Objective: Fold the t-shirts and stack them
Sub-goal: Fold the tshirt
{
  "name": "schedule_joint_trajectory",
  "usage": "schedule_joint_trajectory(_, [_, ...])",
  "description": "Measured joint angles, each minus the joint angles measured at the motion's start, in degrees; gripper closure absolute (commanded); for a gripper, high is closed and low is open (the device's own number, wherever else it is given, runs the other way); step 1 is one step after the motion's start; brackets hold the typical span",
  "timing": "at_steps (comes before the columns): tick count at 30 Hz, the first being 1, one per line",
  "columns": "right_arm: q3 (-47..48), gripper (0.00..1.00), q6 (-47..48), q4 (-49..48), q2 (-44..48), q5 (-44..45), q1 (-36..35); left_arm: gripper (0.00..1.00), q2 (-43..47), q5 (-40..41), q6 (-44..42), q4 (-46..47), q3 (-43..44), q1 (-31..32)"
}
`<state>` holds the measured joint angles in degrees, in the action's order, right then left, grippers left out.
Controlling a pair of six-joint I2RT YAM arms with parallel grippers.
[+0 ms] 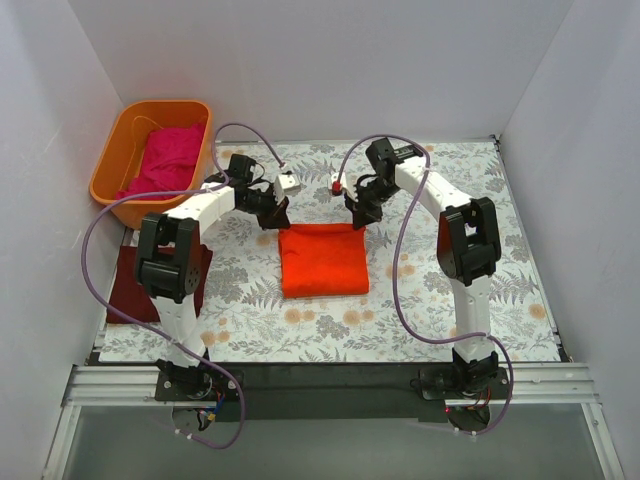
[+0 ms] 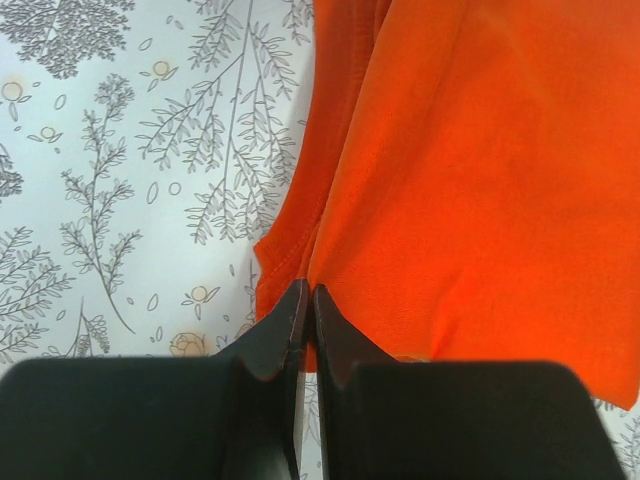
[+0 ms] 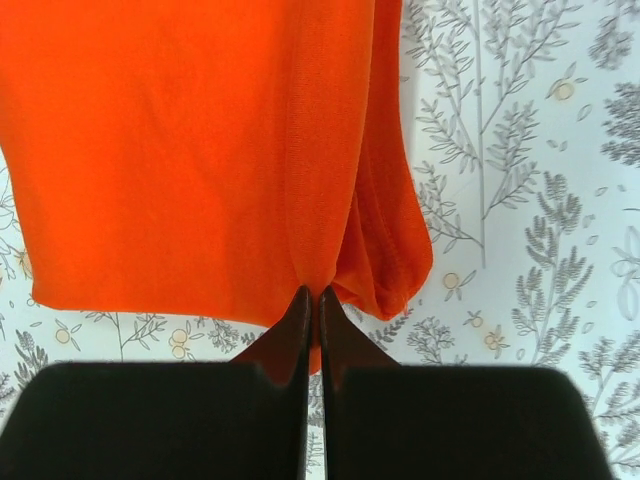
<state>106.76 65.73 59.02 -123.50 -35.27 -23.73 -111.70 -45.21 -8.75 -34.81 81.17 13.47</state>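
Observation:
A bright orange-red t-shirt (image 1: 322,259) lies folded into a square at the middle of the table. My left gripper (image 1: 274,217) is shut on its far left corner, with orange cloth (image 2: 470,180) pinched between the black fingers (image 2: 290,320). At the far right corner my right gripper (image 1: 358,216) is shut on the same shirt (image 3: 200,150), a bit of fabric caught between its fingertips (image 3: 300,315). A dark maroon t-shirt (image 1: 125,285) lies flat at the left edge, partly under the left arm. A magenta-pink t-shirt (image 1: 165,158) sits crumpled in the tub.
A rigid orange plastic tub (image 1: 115,150) stands at the back left corner. White walls close in the floral-patterned table (image 1: 450,180) on three sides. A purple cable (image 1: 400,290) loops off each arm.

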Motion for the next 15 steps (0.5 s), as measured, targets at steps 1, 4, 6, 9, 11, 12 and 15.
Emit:
schedule_joint_trajectory(1, [0.72, 0.99, -0.26, 0.07, -0.11, -0.17, 0.0, 1.0, -0.2, 0.17, 0.0, 0.44, 0.0, -0.17])
schedule_joint_trajectory(4, [3.17, 0.99, -1.11, 0.04, -1.18, -0.55, 0.0, 1.0, -0.76, 0.94, 0.09, 1.57, 0.0, -0.5])
schedule_joint_trajectory(6, [5.33, 0.97, -2.16, 0.2, -2.89, -0.5, 0.0, 1.0, -1.27, 1.33, 0.37, 2.82, 0.0, -0.68])
schedule_joint_trajectory(9, [8.66, 0.91, -4.5, 0.11, -6.45, -0.44, 0.09, 1.0, -2.36, 2.21, 1.33, 4.5, -0.04, -0.98])
schedule_joint_trajectory(11, [10.03, 0.94, -6.88, -0.5, -8.28, -0.37, 0.15, 1.0, -3.39, 2.58, 2.49, 5.57, -0.02, -1.25])
schedule_joint_trajectory(12, [10.25, 0.95, -8.17, -1.03, -8.87, -0.28, 0.15, 1.0, -3.96, 2.67, 3.37, 6.01, -0.02, -1.4])
schedule_joint_trajectory(15, [10.25, 0.97, -11.91, -2.62, -8.92, -0.57, 0.2, 1.0, -4.66, 2.6, 5.49, 6.67, -0.02, -1.86])
